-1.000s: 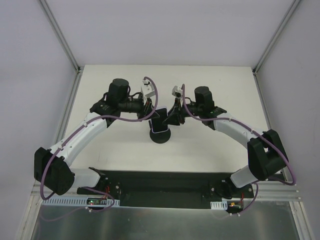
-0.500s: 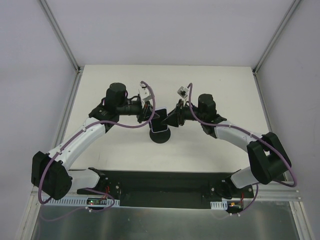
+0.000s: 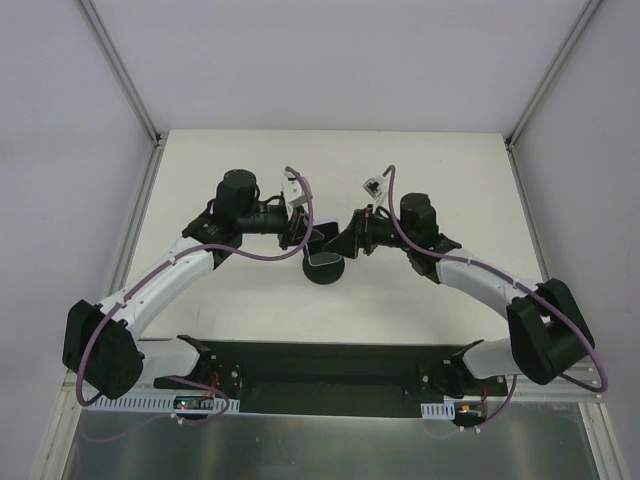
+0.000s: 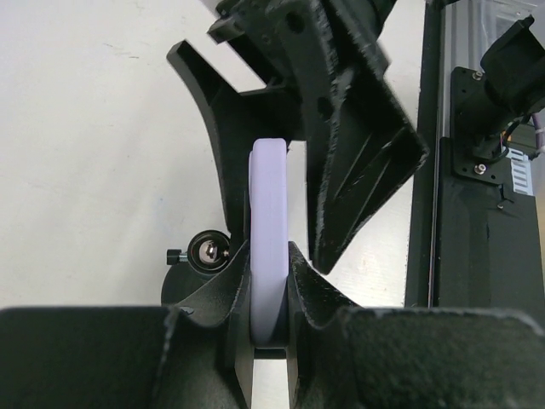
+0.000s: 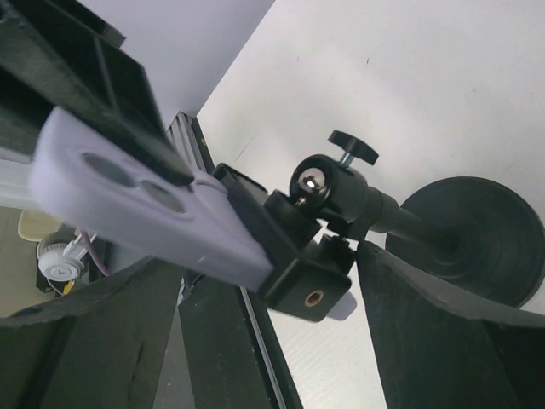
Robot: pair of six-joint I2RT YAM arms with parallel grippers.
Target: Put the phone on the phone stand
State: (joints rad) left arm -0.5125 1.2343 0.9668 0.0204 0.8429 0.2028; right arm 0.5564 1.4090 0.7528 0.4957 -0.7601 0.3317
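Observation:
The phone [image 3: 322,251] is lavender-rimmed and stands on edge over the phone stand's round base [image 3: 325,271]. My left gripper [image 4: 270,294] is shut on the phone's thin pale edge [image 4: 268,221]. From the right wrist, the phone's lavender back [image 5: 145,204] with its two lenses runs into the stand's black clamp [image 5: 311,277], below the ball joint [image 5: 326,183] and the disc base [image 5: 477,239]. My right gripper [image 5: 264,285] stands open, a finger on each side of the clamp and touching nothing. From above, my right gripper [image 3: 352,238] is just right of the phone.
A dark metal base plate [image 3: 330,375] runs along the near table edge behind the arm bases. Purple cables [image 3: 300,190] loop over both wrists. Grey walls and frame rails close in the cream table [image 3: 450,180] on three sides.
My right gripper has opened wide and now stands loose around the stand's clamp. Both wrists shifted slightly toward the table's near side, and the phone stayed at the same height over the stand.

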